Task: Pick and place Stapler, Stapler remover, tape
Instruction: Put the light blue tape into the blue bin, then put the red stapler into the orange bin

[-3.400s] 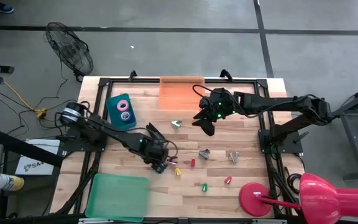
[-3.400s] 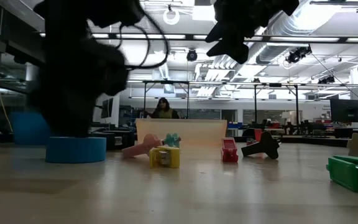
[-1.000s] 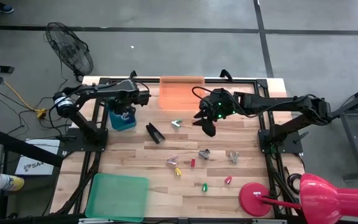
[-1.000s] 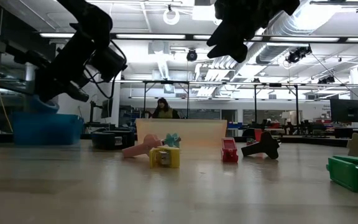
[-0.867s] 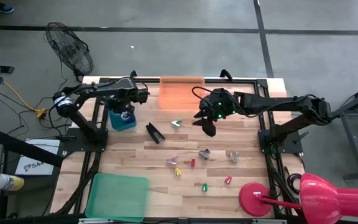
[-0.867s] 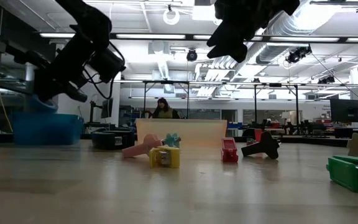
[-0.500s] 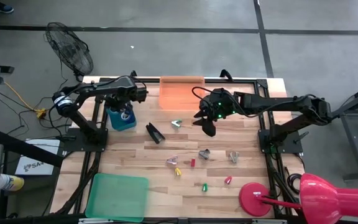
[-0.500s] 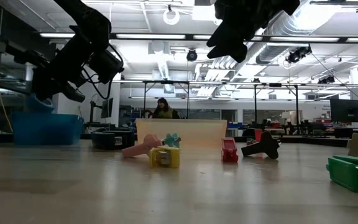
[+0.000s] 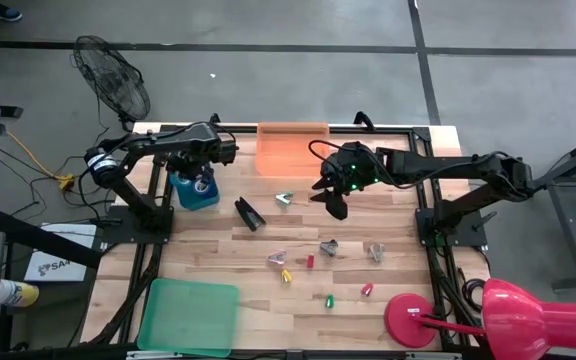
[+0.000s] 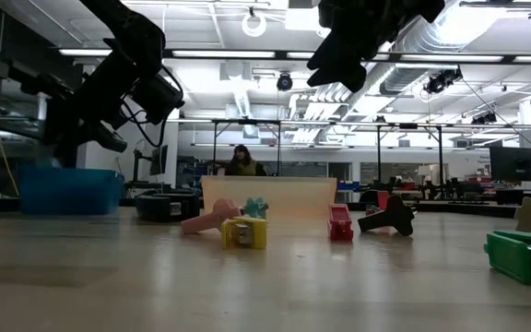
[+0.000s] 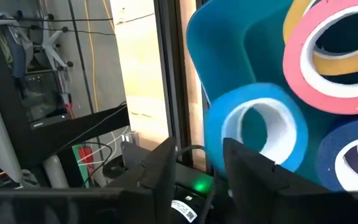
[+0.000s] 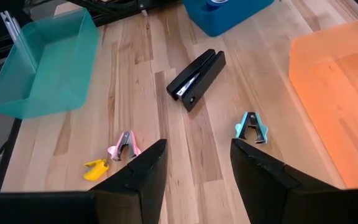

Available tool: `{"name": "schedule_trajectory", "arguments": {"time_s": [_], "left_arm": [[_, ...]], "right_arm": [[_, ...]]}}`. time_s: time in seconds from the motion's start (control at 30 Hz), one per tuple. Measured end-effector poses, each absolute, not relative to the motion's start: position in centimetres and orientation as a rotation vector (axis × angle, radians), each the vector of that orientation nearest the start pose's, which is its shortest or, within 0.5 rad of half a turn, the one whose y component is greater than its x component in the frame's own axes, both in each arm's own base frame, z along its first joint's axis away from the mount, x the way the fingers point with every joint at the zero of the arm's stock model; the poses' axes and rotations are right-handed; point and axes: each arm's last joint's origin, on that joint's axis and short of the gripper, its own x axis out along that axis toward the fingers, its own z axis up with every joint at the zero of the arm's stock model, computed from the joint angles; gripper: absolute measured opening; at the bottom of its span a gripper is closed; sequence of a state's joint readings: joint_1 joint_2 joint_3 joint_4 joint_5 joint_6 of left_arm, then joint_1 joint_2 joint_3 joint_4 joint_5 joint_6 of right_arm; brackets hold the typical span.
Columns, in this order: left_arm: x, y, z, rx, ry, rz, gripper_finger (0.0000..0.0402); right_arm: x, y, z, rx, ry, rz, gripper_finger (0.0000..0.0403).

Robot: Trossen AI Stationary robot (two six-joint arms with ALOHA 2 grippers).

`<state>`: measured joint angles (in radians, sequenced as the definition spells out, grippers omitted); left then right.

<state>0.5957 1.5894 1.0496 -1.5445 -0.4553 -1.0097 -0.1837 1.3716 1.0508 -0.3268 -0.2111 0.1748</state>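
My left gripper (image 9: 202, 182) (image 11: 197, 167) hangs open over the blue bin (image 9: 190, 196) at the table's far left. A light-blue tape roll (image 11: 257, 134) shows blurred just past its fingertips, over the bin, apart from them. Pink (image 11: 328, 59), yellow (image 11: 300, 15) and dark-blue (image 11: 353, 155) rolls lie in the bin. The black stapler (image 9: 249, 213) (image 12: 196, 78) lies flat on the wood near the middle. A teal staple remover (image 9: 284, 198) (image 12: 252, 126) lies to its right. My right gripper (image 9: 334, 203) (image 12: 197, 177) hovers open above the table, right of the teal remover.
An orange bin (image 9: 292, 147) sits at the far edge and a green bin (image 9: 189, 315) at the near left corner. Small staple removers, pink (image 9: 277, 258), yellow (image 9: 287, 275), red (image 9: 309, 261), grey (image 9: 328, 247) and green (image 9: 329, 299), are scattered near the middle. A red lamp base (image 9: 411, 320) stands near right.
My left gripper has moved up and left from low over the table to over the blue bin. In the low view the light-blue roll that showed at its fingertips is gone from there: it has been let go and drops into the bin. The right arm has kept still.
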Motion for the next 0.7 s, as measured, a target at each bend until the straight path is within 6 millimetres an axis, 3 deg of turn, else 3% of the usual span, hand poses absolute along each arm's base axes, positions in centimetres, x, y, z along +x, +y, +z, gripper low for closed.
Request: {"name": "schedule_trajectory", "arguments": {"time_s": [0.4, 0.53, 0.7], "left_arm": [[17.9, 13.5, 21.6, -0.762, 1.601, 1.627, 0.0163], [19.0, 13.6, 23.1, -0.737, 1.499, 1.603, 0.0163], [21.0, 13.0, 25.3, -0.664, 1.273, 1.443, 0.0163]], "right_arm": [[29.1, -4.8, 28.3, 0.297, 0.647, -0.030, 0.0167], [29.1, -4.8, 28.2, 0.294, 0.658, -0.047, 0.0167], [28.9, -4.9, 28.0, 0.290, 0.690, -0.075, 0.0167]]}}
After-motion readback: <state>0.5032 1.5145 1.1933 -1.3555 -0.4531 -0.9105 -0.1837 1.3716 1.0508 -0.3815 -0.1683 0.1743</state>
